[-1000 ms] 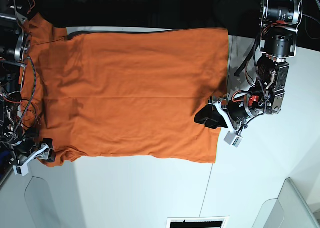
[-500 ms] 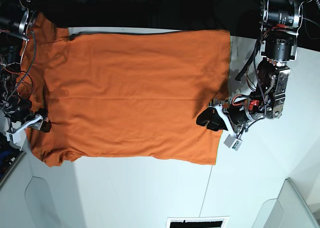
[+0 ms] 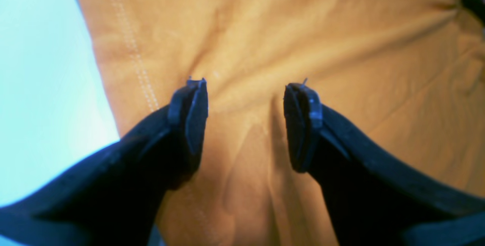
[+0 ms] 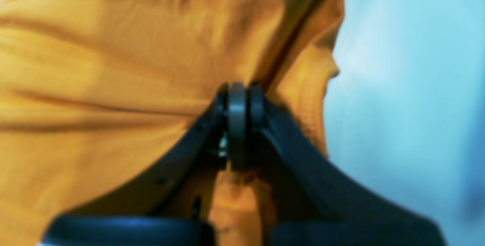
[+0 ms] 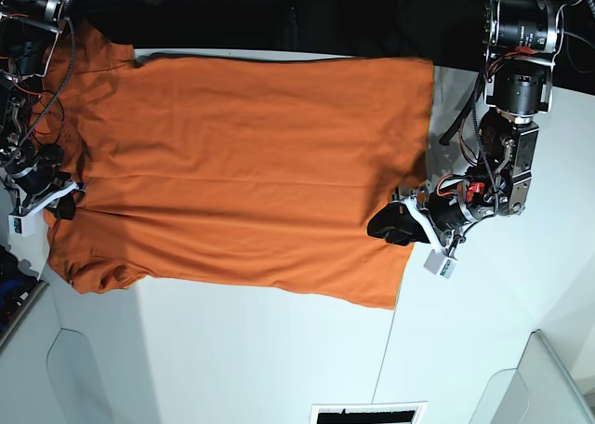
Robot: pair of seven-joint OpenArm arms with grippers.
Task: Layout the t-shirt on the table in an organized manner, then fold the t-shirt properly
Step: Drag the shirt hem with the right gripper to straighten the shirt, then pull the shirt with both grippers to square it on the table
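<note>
The base view shows the t-shirt [image 5: 242,173] spread across the table [image 5: 279,359]. All the views show the claws: the right gripper [image 4: 238,124] pinches the collar closed at 9 o'clock, while the left gripper [image 3: 245,121] gapes empty over the hem at 3 o'clock.

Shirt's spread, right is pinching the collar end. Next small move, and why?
Probably pull the shirt left with the right gripper: the left gripper's jaws stand open over the t-shirt hem, while the right gripper is already shut on fabric at the neck end, so it can pull the cloth.
</note>
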